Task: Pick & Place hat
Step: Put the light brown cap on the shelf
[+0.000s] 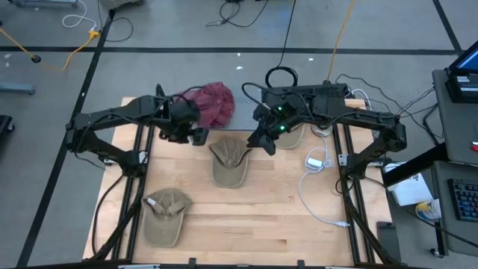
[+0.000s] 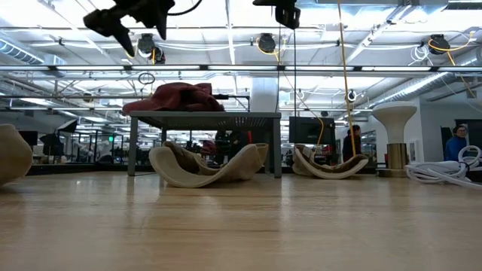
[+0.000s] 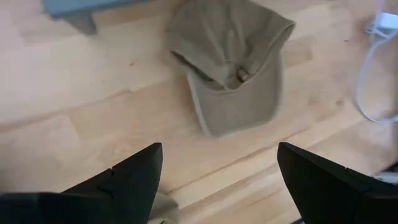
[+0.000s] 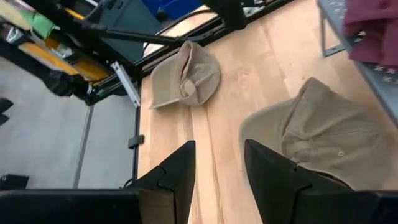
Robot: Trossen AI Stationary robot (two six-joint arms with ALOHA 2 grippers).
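Note:
A tan cap (image 1: 229, 161) lies upside down at the table's middle, seen too in the left wrist view (image 3: 233, 62) and the right wrist view (image 4: 317, 137). A second tan cap (image 1: 166, 215) lies near the front left corner. A third tan cap (image 1: 295, 137) rests half hidden under my right arm. A maroon hat (image 1: 214, 103) sits on a grey stand (image 2: 203, 117) at the back. My left gripper (image 1: 196, 137) hovers open, high above the wood, left of the middle cap. My right gripper (image 1: 261, 142) hangs high at that cap's far right, fingers apart, nothing between them (image 4: 217, 149).
A white cable with a plug (image 1: 317, 161) snakes over the table's right part. Black frame rails (image 1: 345, 172) run along both sides. A person (image 2: 456, 143) stands in the room beyond. Bare wood (image 1: 261, 217) stretches across the front middle and right.

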